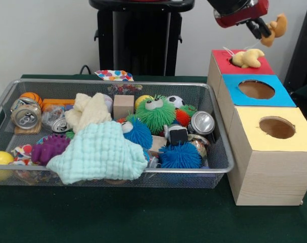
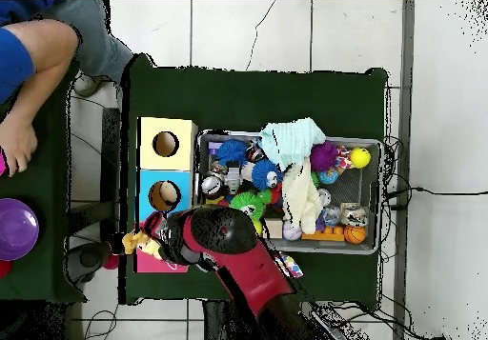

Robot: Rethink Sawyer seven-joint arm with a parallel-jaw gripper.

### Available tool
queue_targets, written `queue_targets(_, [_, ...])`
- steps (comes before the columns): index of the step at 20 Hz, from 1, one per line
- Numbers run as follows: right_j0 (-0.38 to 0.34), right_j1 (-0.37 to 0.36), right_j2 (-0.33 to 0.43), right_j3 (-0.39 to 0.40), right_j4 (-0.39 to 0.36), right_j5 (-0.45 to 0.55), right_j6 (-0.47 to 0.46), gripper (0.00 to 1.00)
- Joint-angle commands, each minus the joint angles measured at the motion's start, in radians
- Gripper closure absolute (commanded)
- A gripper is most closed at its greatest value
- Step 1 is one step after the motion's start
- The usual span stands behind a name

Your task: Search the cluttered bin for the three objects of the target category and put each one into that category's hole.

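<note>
My gripper is up at the far right, above the red-faced hole of the wooden box. It is shut on an orange plush animal, which hangs in the air. A pale yellow plush animal lies on the red face and covers the hole's opening. The wire mesh bin stands to the left of the box, full of clutter. In the overhead view the gripper holds the plush over the red face, beside the bin. I see no other plush animal in the bin.
Blue-faced hole and yellow-faced hole lie nearer on the same box. The bin holds a mint cloth, a cream cloth, green and blue puffer balls and cans. A person sits beside the table.
</note>
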Motion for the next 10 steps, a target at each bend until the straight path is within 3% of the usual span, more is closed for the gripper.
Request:
queue_targets(1, [-0.038, 0.043, 0.067, 0.0, -0.009, -0.171, -0.04, 1.0])
queue_targets(5, [-0.051, 0.088, 0.055, -0.018, -0.122, -0.209, -0.019, 1.0])
queue_targets(10, [-0.065, 0.113, 0.069, -0.003, -0.173, -0.215, 0.037, 1.0])
